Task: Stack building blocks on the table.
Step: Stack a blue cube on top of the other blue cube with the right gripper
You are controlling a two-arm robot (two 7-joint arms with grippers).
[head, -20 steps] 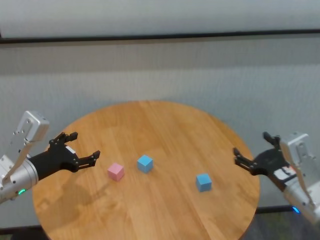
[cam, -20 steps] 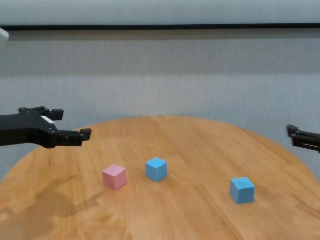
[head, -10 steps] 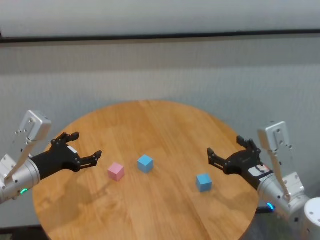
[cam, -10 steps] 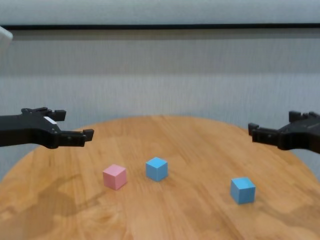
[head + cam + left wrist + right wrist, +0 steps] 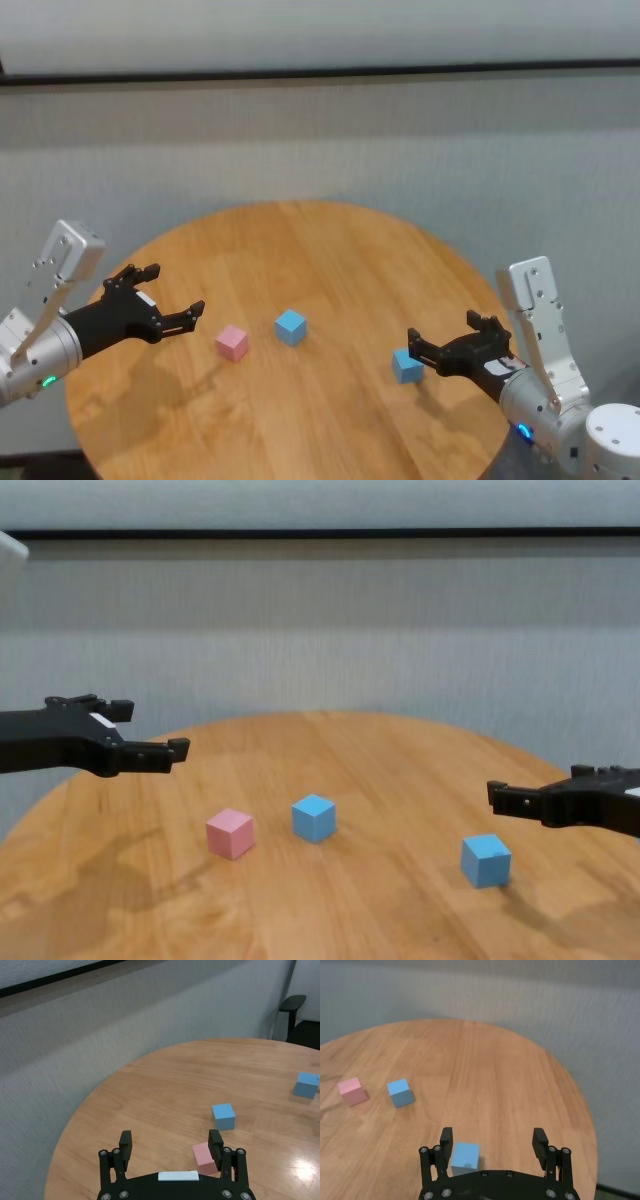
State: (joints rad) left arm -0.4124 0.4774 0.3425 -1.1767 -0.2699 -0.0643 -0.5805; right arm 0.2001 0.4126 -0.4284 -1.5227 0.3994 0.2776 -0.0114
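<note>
The right gripper (image 5: 440, 352), jaws wide, hovers just right of the right-hand blue block (image 5: 405, 365), seemingly the nearest arm, while the open left gripper (image 5: 165, 305) waits left of the pink block (image 5: 231, 342)

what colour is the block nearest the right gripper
Light blue; the right wrist view shows it best, just ahead of the open right gripper.

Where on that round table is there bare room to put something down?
The far half of the table, behind the pink block and middle blue block, is bare, as is the near middle. It is tighter around the right blue block, beside the open right gripper, and near the left gripper.
</note>
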